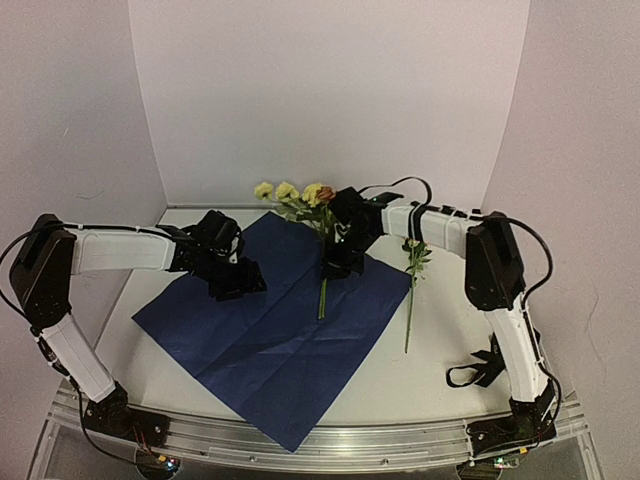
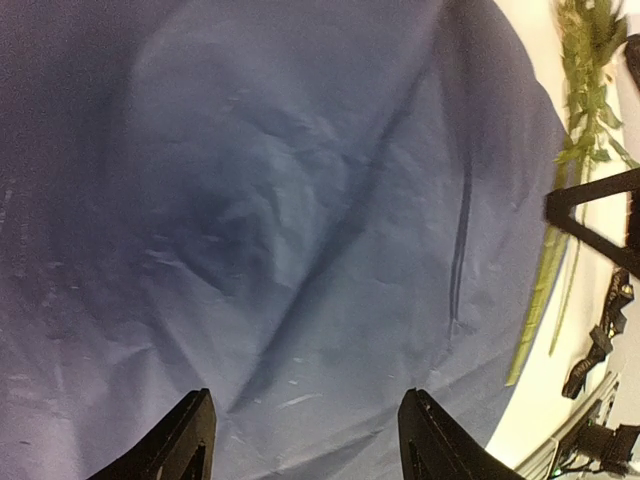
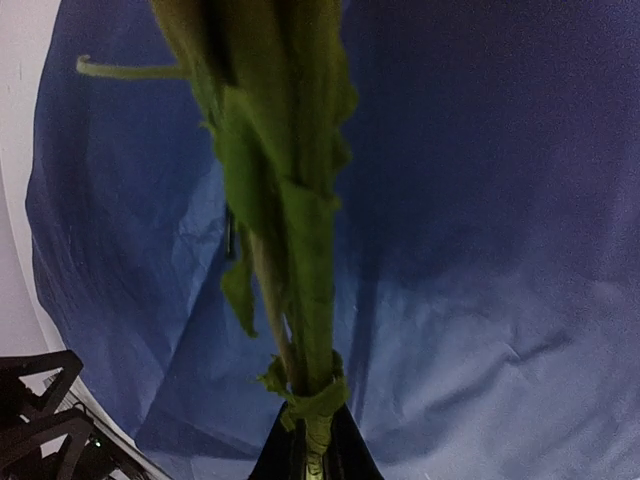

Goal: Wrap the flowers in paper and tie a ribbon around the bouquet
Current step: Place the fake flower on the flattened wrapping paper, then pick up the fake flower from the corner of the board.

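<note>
The paper lies flat on the table, navy face up, and fills most of the left wrist view. My right gripper is shut on the flowers' green stems above the paper's far corner. Their yellow and rust blooms point to the back wall, and the stem end hangs down over the paper. My left gripper hovers open over the paper's left part, its fingertips wide apart with nothing between them. The black ribbon lies on the table by the right arm's base.
One loose flower with a long green stem lies on the white table just right of the paper. White walls close in the back and both sides. A metal rail runs along the near edge.
</note>
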`<action>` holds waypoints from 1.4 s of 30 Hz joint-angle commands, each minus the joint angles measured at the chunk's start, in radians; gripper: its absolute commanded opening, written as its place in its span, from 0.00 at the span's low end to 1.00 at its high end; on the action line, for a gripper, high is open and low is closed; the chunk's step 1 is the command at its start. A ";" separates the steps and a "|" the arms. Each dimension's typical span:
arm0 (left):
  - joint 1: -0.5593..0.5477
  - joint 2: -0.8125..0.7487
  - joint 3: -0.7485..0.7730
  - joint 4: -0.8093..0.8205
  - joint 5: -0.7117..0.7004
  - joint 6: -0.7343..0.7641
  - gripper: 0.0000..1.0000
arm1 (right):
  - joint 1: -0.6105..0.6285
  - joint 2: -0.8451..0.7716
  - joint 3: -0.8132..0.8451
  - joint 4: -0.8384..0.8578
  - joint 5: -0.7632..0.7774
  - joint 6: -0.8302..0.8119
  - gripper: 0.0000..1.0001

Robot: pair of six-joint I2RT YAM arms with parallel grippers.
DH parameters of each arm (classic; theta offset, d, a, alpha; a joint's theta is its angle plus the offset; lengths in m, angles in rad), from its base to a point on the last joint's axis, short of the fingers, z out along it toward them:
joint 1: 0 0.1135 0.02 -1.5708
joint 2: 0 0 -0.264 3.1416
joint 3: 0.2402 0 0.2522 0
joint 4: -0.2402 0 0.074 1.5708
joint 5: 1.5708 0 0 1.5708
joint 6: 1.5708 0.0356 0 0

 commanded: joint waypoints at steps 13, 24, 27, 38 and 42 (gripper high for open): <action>0.059 0.166 0.076 0.025 0.053 0.052 0.65 | 0.030 0.055 -0.112 0.170 -0.069 0.077 0.05; -0.057 0.339 0.220 -0.019 0.054 0.009 0.63 | 0.039 -0.186 -0.531 0.233 0.005 0.065 0.45; -0.106 0.347 0.221 -0.014 0.047 -0.015 0.63 | 0.043 -0.264 -0.660 0.240 0.052 0.068 0.47; -0.188 0.349 0.257 -0.025 0.010 -0.064 0.63 | 0.048 -0.483 -0.778 0.090 0.158 0.003 0.56; -0.189 0.327 0.293 -0.064 -0.035 -0.074 0.63 | -0.019 -0.553 -0.713 -0.087 0.222 -0.048 0.59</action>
